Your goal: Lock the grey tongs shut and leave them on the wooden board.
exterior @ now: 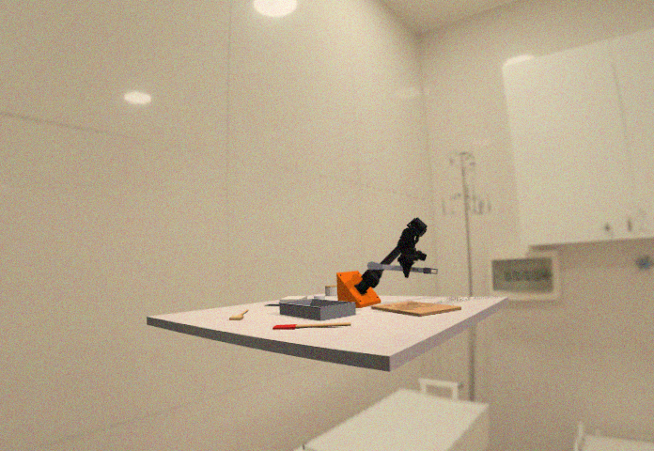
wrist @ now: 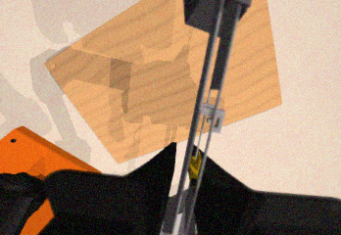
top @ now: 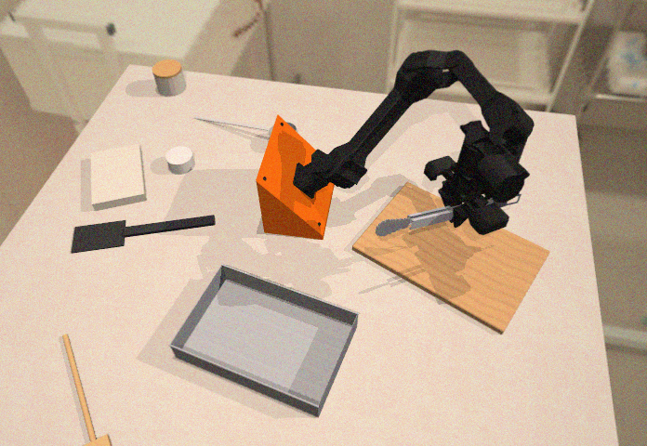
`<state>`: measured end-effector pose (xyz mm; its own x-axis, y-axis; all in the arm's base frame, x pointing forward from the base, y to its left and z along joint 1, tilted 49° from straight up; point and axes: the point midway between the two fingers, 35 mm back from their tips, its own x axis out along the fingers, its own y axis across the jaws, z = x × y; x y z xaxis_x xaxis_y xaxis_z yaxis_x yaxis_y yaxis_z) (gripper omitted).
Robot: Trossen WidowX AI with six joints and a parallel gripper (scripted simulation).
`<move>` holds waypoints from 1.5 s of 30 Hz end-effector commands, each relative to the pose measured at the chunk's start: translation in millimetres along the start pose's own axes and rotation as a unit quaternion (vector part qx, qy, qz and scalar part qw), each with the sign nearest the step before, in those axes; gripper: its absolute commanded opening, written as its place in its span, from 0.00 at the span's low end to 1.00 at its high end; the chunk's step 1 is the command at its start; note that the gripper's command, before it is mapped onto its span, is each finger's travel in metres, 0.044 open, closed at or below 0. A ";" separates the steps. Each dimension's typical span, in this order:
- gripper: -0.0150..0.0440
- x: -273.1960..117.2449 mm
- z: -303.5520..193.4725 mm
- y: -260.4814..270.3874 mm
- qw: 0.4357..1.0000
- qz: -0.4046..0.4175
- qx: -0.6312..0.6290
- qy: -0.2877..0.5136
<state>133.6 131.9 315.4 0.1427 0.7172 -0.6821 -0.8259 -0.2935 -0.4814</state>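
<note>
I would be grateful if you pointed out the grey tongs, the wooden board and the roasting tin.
Grey tongs (top: 429,216) (exterior: 392,267): top and exterior views, an arm.
Wooden board (top: 498,273): top view, upper face.
Roasting tin (top: 245,390): top view, outer wall.

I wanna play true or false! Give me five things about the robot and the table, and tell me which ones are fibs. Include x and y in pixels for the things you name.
1. The gripper (top: 458,216) (exterior: 406,274) (wrist: 182,148) is shut on the grey tongs (top: 429,216) (exterior: 392,268) (wrist: 205,80). True.
2. The tongs are lying in the roasting tin (top: 264,393) (exterior: 300,310). False: they are held up in the air.
3. The wooden board (top: 493,294) (exterior: 418,309) (wrist: 247,64) is under the raised tongs. True.
4. The spatula with the square black head (top: 98,236) lies on the wooden board. False: it lies on the table, away from the board.
5. The arm's wedge-shaped base (top: 290,216) (exterior: 346,289) (wrist: 19,142) is blue. False: it is orange.
</note>
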 end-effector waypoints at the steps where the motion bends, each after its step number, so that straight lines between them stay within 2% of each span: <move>1: 0.00 -3.0 4.6 3.8 0.997 -0.004 -0.072 0.003; 16: 0.00 -8.1 19.1 14.6 0.932 -0.010 -0.361 0.000; 31: 0.00 -13.9 32.2 26.1 0.788 -0.017 -0.615 0.001; 45: 0.00 -17.3 31.8 28.5 0.784 -0.031 -0.619 0.010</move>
<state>93.2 134.0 329.3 0.1587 0.7394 -0.6542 0.3425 -0.6627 -0.6659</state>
